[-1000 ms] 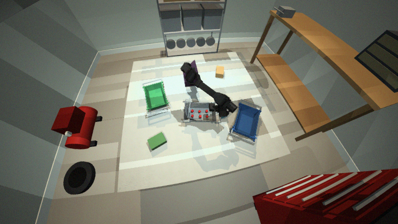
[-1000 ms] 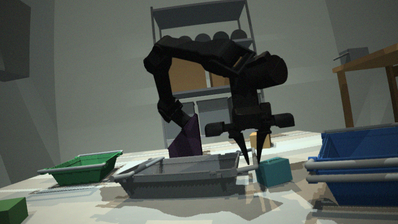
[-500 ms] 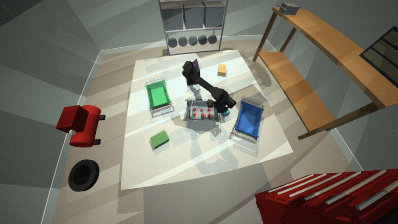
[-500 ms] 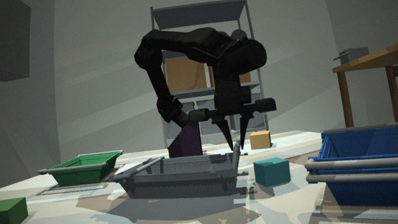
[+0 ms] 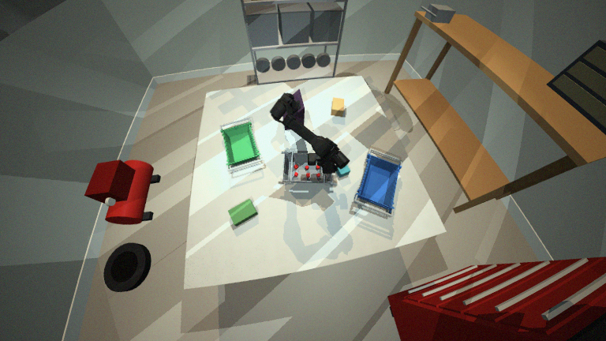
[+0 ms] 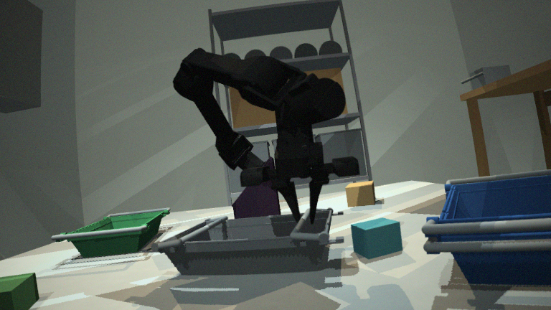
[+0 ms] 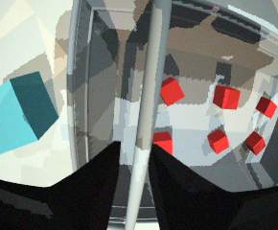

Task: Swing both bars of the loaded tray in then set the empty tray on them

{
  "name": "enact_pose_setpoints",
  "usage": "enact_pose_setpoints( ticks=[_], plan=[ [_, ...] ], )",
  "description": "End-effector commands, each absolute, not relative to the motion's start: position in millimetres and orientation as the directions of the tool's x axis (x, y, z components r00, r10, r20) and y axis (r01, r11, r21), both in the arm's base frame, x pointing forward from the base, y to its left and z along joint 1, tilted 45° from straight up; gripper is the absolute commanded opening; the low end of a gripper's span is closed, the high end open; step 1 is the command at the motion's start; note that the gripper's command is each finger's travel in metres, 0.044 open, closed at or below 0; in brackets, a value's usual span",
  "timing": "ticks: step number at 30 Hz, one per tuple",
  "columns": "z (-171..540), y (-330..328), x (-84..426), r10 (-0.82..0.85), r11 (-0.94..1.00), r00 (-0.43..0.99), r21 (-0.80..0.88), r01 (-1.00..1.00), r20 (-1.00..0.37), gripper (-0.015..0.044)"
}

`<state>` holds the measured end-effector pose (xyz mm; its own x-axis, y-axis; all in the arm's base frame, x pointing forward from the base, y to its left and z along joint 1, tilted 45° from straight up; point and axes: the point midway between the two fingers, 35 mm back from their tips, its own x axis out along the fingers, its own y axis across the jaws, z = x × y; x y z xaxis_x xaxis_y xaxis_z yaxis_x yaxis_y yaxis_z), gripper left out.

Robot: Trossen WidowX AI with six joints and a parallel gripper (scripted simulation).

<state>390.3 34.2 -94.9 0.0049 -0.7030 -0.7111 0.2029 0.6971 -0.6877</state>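
The loaded grey tray stands upright, with several small red blocks inside. Its left bar lies inward across the top near the left end. Its right bar is over the inside of the tray near the right end. My gripper points down there, fingers slightly apart around this bar, not clamped on it. An empty blue tray is to the right and an empty green tray to the left.
A teal block sits close to the grey tray's right end, toward the blue tray. A yellow block is at the back, a green block front left. The purple arm mount stands behind the grey tray.
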Motion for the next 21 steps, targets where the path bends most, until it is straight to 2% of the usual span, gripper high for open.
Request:
enact_pose_setpoints(
  ticks=[1,21],
  plan=[
    [-77.1,57.7,392.6,-0.694,0.708,0.029,-0.674,0.209,-0.72,0.0087],
    [-80.0,57.2,390.6,-0.699,0.704,0.024,-0.682,0.198,-0.715,0.0087]
  ],
)
